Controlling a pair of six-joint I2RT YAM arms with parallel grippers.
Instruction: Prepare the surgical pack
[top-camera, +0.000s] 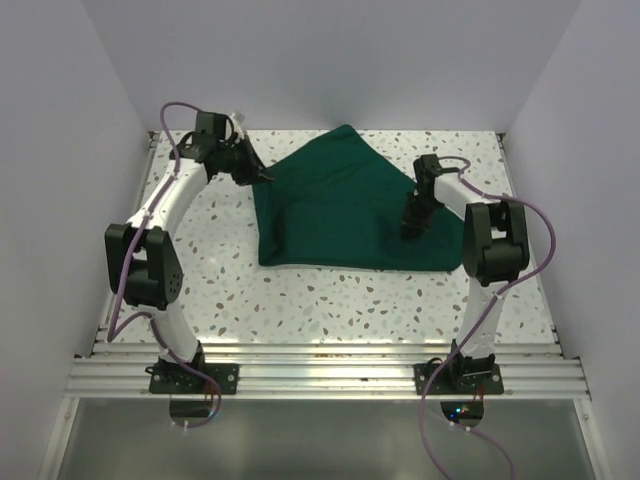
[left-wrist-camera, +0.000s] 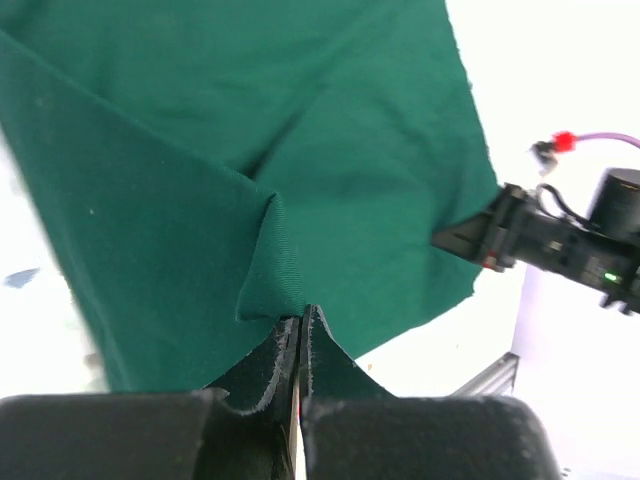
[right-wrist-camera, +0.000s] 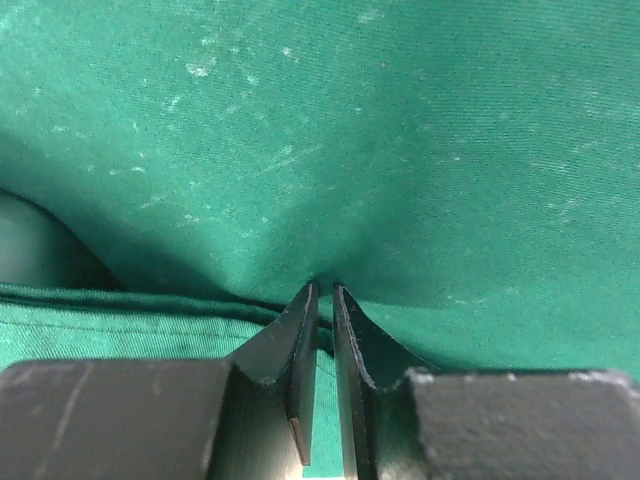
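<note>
Item: surgical pack (top-camera: 340, 210). Dark green drape, partly folded, left end lifted, rest on table (top-camera: 300, 300), centre toward 12 o'clock.
My left gripper (top-camera: 262, 177): jaws fully together, pinching small fold at pack's 10 o'clock corner.
My right gripper (top-camera: 412, 232): jaws nearly together, thin tuck of cloth at tips, pack's 4 o'clock edge.
Step, my judgement: folding or spreading drape.
Method: lift left pinch, keep right pinch low, cloth taut not stretched. Right pinch looks shallow, may slip.

Room near, drape (top-camera: 340, 205) far
It blankets the far table (top-camera: 300, 295); bare top lies nearer, between left arm (top-camera: 165, 215) and right arm (top-camera: 492, 245).
</note>
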